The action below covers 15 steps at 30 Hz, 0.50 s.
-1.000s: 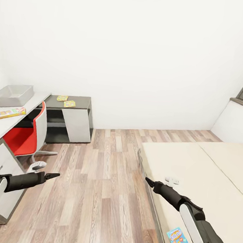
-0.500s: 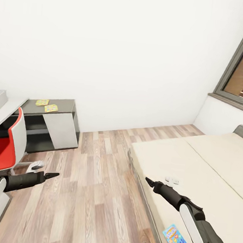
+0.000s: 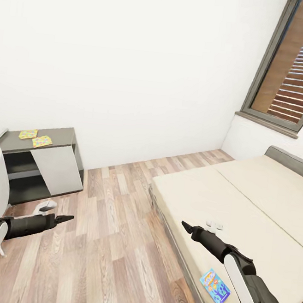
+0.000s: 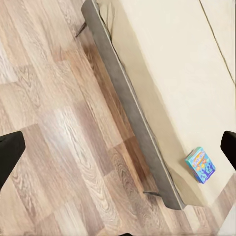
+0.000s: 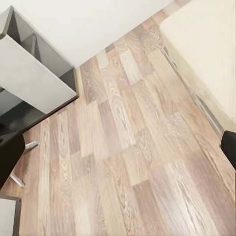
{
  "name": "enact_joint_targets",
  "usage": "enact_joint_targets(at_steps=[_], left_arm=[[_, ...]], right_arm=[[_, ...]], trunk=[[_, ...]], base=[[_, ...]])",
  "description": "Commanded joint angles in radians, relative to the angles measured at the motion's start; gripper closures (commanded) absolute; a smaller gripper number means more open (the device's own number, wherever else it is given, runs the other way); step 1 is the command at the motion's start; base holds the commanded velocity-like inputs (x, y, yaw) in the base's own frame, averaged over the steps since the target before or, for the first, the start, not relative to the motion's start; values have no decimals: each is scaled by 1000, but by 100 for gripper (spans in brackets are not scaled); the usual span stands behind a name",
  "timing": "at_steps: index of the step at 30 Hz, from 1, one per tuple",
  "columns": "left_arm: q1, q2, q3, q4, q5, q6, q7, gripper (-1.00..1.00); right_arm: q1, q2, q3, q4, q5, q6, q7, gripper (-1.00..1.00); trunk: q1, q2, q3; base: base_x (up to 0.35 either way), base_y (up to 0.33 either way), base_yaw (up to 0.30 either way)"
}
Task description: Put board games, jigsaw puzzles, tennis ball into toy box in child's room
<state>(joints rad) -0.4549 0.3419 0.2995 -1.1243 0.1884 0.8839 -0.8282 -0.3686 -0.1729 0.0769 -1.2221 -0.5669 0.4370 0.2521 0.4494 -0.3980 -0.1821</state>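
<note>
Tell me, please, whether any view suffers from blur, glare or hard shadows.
Head view: even, soft light, no glare; the blue board game on the bed reads sharply. Left wrist view: crisp, faint shadow under the bed edge. Right wrist view: floor planks slightly soft.

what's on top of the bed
A blue board game lies flat near the bed's near corner. The right arm covers part of the mattress.

A blue board game (image 3: 214,287) lies on the bed (image 3: 239,206); two jigsaw puzzles (image 3: 35,138) lie on the table (image 3: 60,139).
</note>
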Motion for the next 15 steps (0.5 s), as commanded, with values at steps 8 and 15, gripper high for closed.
enact_joint_targets(at_steps=[8,15], left_arm=[[-1,2,1,0,0,4,-4,-100],[-1,2,2,0,0,4,-4,-100]], right_arm=[[-1,0,-2,0,-6,5,-1,-100],[-1,-1,-4,0,-7,5,-1,-100]], trunk=[[1,-2,3],[1,-2,8]], base=[[0,181,-280],[18,163,-280]])
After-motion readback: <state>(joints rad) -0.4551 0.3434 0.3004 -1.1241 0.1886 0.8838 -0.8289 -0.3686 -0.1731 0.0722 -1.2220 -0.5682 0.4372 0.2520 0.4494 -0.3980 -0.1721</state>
